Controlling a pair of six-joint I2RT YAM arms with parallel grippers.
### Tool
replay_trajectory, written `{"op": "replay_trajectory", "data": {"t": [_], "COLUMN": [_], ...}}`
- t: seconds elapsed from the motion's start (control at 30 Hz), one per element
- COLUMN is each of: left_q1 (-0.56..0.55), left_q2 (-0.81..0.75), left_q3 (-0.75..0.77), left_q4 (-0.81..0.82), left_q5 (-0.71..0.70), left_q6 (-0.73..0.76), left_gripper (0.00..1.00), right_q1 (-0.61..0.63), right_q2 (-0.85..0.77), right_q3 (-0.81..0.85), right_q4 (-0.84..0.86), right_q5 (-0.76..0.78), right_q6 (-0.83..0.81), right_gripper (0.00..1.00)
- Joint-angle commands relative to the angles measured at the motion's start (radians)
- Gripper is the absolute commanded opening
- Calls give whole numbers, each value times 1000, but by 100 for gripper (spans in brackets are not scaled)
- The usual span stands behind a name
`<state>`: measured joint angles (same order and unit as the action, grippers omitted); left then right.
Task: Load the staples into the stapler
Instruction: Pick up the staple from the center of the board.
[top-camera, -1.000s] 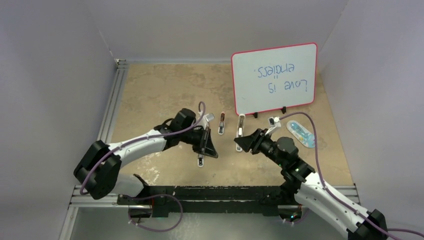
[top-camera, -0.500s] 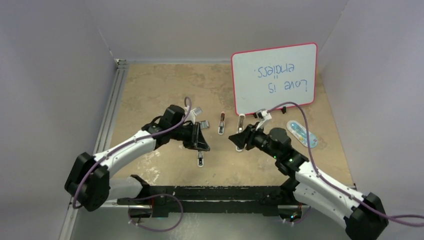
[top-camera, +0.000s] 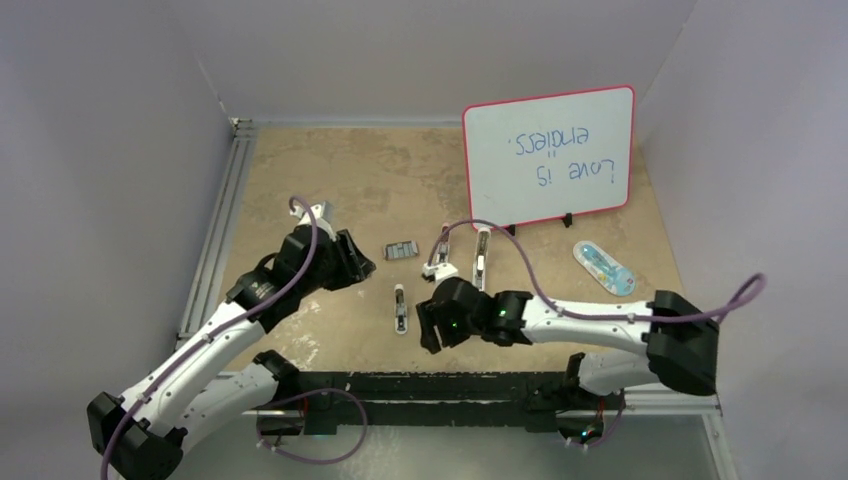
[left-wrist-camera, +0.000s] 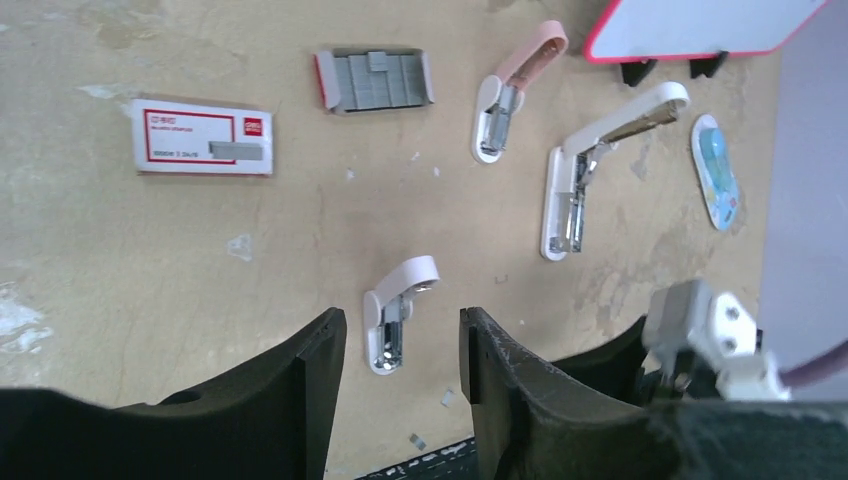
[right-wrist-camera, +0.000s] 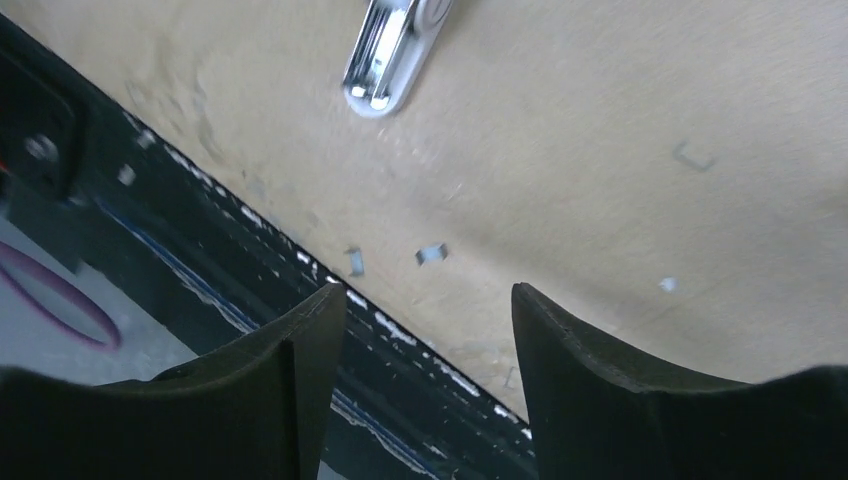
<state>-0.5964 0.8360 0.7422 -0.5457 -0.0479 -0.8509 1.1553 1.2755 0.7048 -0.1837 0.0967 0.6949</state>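
The staples (left-wrist-camera: 375, 80) are seen in their tray (left-wrist-camera: 427, 78) (on the counter (left-wrist-camera: 200, 260)) well ahead of the parted left fingers (left-wrist-camera: 315, 370), long axis crosswise to them; the right fingers (right-wrist-camera: 565, 360) are also parted.

White arm shells (top-camera: 200, 350), black joints (top-camera: 685, 345), purple cables (top-camera: 522, 268), green lights (top-camera: 450, 323), black tapered claw fingers (left-wrist-camera: 300, 400).

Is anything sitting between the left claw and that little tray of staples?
Nothing visible does. Seen from above, the left gripper hangs open just beside the tray of staples, with only bare tabletop between them. The small white stapler lies off to one side of that line.
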Motion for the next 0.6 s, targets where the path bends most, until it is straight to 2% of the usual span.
{"op": "replay_trajectory", "data": {"t": [0.0, 0.17, 0.37, 0.57], "left_q1": [3, 3, 4, 3], "left_q2": [-1, 23, 18, 24], "left_q3": [-13, -24, -43, -55], "left_q4": [-22, -11, -1, -1], "left_q5": [-84, -78, -77, -74], "left_q6": [-15, -2, 3, 4], "left_gripper": [46, 47, 47, 48], "right_q1": [102, 156, 159, 161], "right_q2": [122, 250, 333, 366], "right_q3": [120, 208, 260, 272], "right_q4": [-124, -165, -176, -169], "right_q5": [90, 146, 182, 164], "right_q6": [-23, -61, -89, -117], "right_gripper": [65, 60, 42, 36]}}
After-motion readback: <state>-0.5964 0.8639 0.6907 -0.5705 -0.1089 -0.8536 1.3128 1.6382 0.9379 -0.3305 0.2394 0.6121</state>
